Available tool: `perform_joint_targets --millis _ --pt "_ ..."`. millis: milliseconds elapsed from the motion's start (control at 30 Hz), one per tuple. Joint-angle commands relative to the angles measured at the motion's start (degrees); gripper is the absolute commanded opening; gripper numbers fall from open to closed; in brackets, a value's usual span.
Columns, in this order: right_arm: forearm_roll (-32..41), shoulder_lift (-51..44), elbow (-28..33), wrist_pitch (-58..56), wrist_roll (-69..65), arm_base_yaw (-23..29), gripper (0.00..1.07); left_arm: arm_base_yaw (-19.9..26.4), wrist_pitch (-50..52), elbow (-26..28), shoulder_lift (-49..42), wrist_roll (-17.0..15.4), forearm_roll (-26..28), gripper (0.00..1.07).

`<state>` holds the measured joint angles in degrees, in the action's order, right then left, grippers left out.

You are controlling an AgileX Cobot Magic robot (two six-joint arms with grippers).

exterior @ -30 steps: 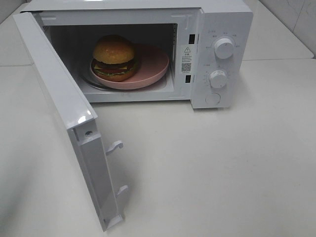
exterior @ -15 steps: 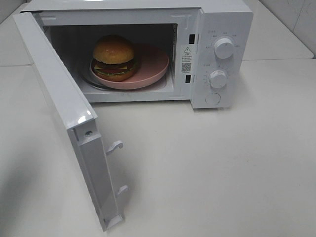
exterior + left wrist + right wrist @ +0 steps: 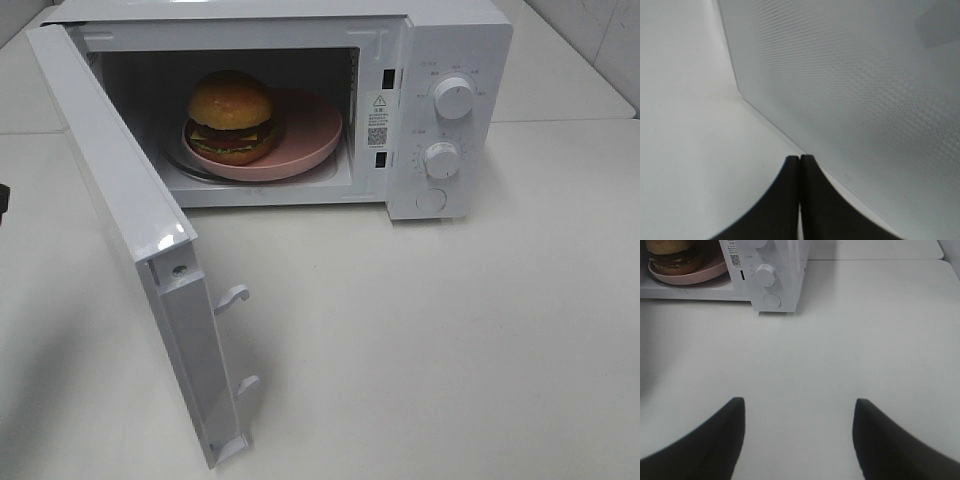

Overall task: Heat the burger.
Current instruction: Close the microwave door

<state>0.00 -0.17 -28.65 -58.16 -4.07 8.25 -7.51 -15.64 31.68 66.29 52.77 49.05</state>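
The burger (image 3: 231,115) sits on the pink plate (image 3: 310,130) inside the cavity of the microwave (image 3: 460,40), toward the hinge side of the plate. The door (image 3: 120,190) stands wide open, so the step in hand is judged to be closing it. The left gripper (image 3: 800,160) has its jaws pressed together with nothing between them, and its tips are close to the outer face of the door; whether they touch it cannot be told. The right gripper (image 3: 799,410) hangs over the bare table (image 3: 450,330) in front of the control panel, jaws spread wide and empty. To close the door well, use the closed fingertips as a blunt pusher. Place them on the outer face toward the free edge, away from the hinge, for best leverage. Follow the door's arc rather than pushing in a straight line. Make sure the two latch hooks (image 3: 232,296) enter their slots fully. Keep the right gripper clear until the door is latched, then use it on the knobs (image 3: 455,98).
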Motion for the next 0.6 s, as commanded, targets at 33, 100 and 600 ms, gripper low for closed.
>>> perform_joint_targets --millis 33,100,600 --pt "0.0 -1.55 0.11 0.69 0.52 -0.17 0.59 -4.81 6.47 0.52 1.72 0.52 1.03 0.0" --pt "0.0 -1.55 0.11 0.69 0.52 -0.17 0.59 -5.79 7.39 0.52 2.29 0.52 1.03 0.0" --pt "0.0 -1.55 0.11 0.69 0.52 -0.17 0.59 -14.15 12.2 5.27 14.32 0.34 1.03 0.0"
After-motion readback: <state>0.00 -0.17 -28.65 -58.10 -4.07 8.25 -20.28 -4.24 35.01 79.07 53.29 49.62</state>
